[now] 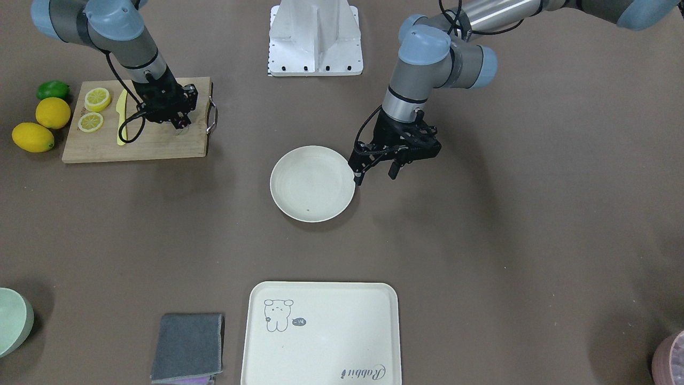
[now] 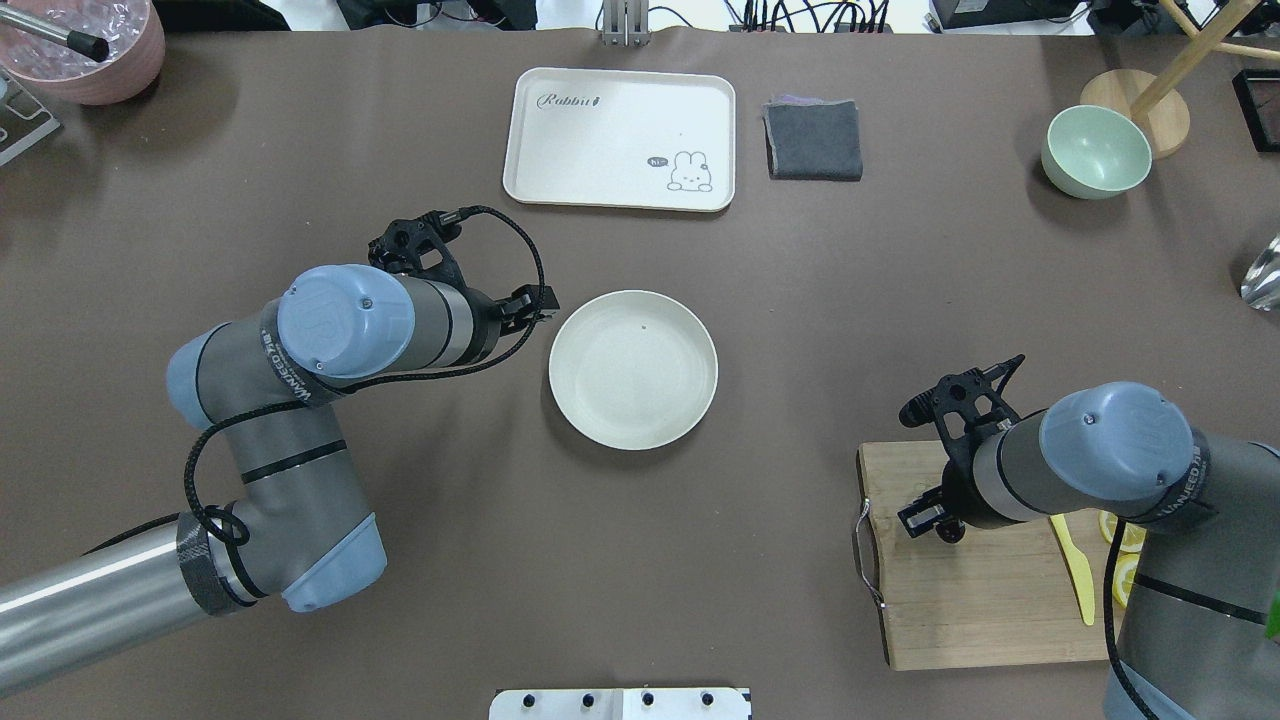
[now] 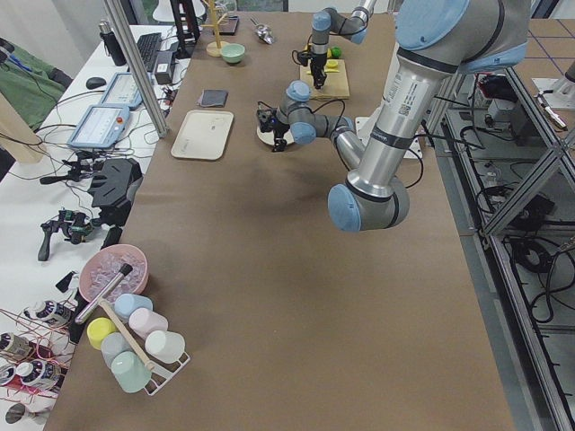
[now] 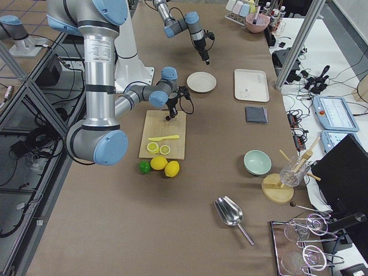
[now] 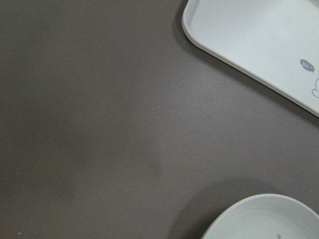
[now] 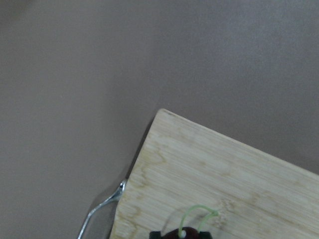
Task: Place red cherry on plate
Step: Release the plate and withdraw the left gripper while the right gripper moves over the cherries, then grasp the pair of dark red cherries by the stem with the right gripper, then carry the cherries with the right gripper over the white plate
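Observation:
The red cherry [image 1: 185, 124] is a small dark glossy fruit with a pale green stem [image 6: 199, 213]. It hangs just over the wooden cutting board [image 1: 144, 145], held in my right gripper [image 1: 181, 123], which is shut on it. In the overhead view the cherry [image 2: 950, 531] shows under the gripper's tips, near the board's handle end. The round cream plate [image 1: 312, 183] sits mid-table with only a tiny speck in it. My left gripper [image 1: 377, 175] hovers at the plate's rim, open, with nothing between its fingers.
On the board lie lemon slices [image 1: 98, 99] and a yellow knife [image 1: 122, 120]. Two lemons [image 1: 33, 137] and a lime [image 1: 52, 89] sit beside it. A cream tray [image 2: 620, 135], grey cloth [image 2: 813, 140] and green bowl [image 2: 1095, 150] stand on the far side.

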Tool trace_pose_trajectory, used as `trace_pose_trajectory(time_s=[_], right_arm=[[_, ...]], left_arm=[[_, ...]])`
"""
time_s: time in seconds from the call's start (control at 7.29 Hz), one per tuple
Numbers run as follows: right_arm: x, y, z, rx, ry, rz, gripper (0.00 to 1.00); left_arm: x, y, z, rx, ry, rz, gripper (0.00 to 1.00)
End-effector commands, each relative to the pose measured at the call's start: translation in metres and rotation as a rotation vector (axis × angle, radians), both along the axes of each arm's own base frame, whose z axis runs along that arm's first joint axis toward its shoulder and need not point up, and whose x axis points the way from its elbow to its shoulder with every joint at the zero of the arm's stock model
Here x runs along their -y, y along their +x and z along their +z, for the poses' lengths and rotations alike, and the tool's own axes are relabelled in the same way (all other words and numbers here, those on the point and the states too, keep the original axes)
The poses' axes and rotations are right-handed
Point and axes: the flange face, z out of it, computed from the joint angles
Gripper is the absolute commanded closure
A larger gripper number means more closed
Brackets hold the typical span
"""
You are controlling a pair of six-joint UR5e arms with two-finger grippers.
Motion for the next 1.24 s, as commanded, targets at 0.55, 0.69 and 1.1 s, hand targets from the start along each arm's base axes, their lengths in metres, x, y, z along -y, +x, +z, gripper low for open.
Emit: trace_pose_trajectory(time_s=[0.55,0.69,1.1], right_arm=[[0.084,-0.044,-0.173,0.055,-0.051,0.068,1.00],[0.097,-0.086,-0.207,0.061,-0.030,0.097,1.00],[0.146,-0.205,-0.233,0.110,0.012,0.184,1.00]], left_arm=[[0.073,-0.085,0.039,0.221,0.273,0.049,0.02],[0.083,-0.100,0.049,0.235,0.260,0.028,0.02],[0.081,-0.116,0.086,0.267,0.236,0.018,0.02]])
